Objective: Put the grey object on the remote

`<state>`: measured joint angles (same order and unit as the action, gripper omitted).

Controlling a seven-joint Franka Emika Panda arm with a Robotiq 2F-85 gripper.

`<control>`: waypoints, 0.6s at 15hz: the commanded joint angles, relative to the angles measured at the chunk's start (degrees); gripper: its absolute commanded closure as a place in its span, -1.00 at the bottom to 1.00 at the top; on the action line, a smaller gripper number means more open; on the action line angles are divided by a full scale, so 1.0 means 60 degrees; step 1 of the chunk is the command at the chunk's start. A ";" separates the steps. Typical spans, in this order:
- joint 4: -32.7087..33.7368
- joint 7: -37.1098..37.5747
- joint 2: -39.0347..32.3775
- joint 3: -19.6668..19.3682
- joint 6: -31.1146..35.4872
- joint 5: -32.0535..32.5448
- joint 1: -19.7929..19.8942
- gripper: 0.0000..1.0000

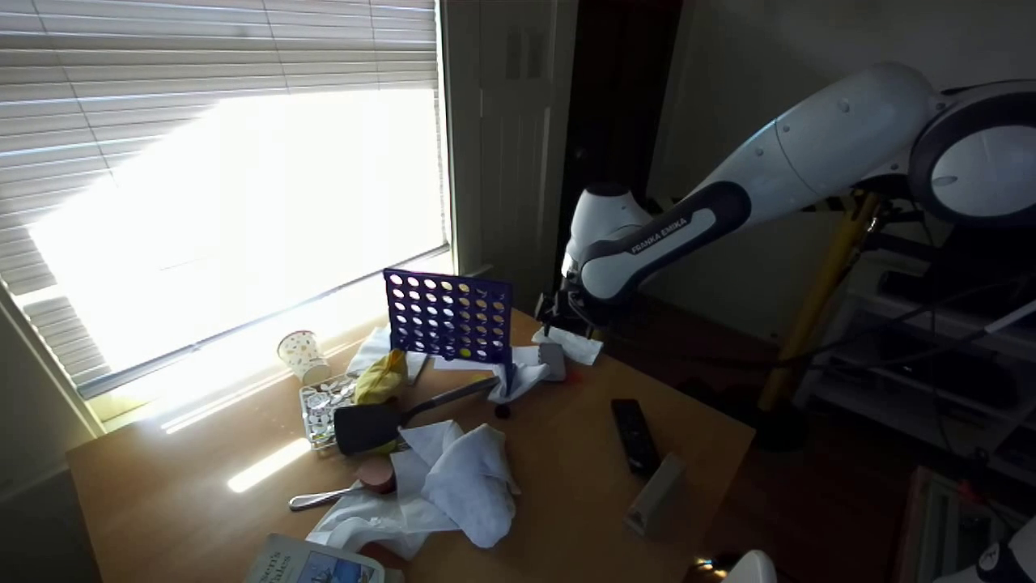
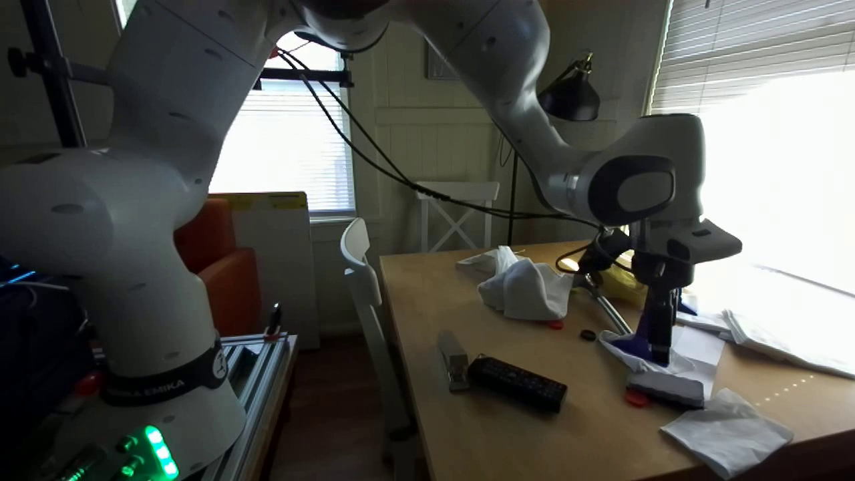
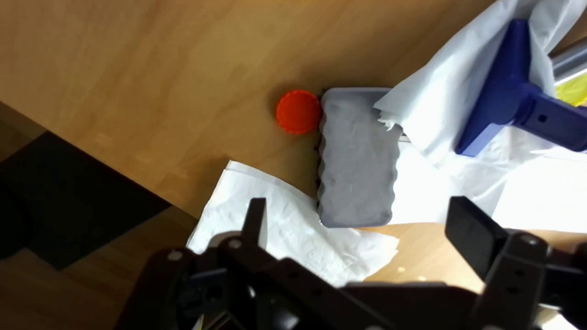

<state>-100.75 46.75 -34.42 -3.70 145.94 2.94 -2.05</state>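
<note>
The grey object [image 3: 358, 160] is a flat block with scalloped long edges. It lies on the table with a white tissue over one corner, and it shows in both exterior views [image 1: 552, 361] [image 2: 666, 386]. The black remote [image 1: 635, 437] lies flat nearer the table's side edge, apart from the block. It also shows in an exterior view [image 2: 518, 383] and is out of the wrist view. My gripper [image 3: 360, 215] is open and empty, pointing down above the table. In the wrist view the block's near end lies between the fingertips; the gripper also shows in an exterior view [image 2: 661, 341].
A red disc [image 3: 298, 112] lies beside the block. White paper [image 3: 293, 224] lies at its near end. The blue grid rack [image 1: 449, 316] stands close by, its foot [image 3: 509, 96] on tissue. A grey wedge-shaped item [image 1: 655, 495] touches or nearly touches the remote. A cloth [image 1: 473, 486] lies mid-table.
</note>
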 commanded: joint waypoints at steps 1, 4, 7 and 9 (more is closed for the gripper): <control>0.0895 -0.0451 -0.1002 -0.0246 0.0568 -0.0374 -0.0055 -1.00; 0.1249 -0.0711 -0.1470 -0.0157 0.0833 -0.0664 0.0020 -1.00; 0.1546 -0.0818 -0.1784 -0.0128 0.1208 -0.1023 -0.0014 -1.00; 0.1879 -0.0760 -0.2105 -0.0296 0.1263 -0.1024 -0.0131 -1.00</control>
<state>-94.16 43.70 -43.11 -4.54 152.42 -0.86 -2.16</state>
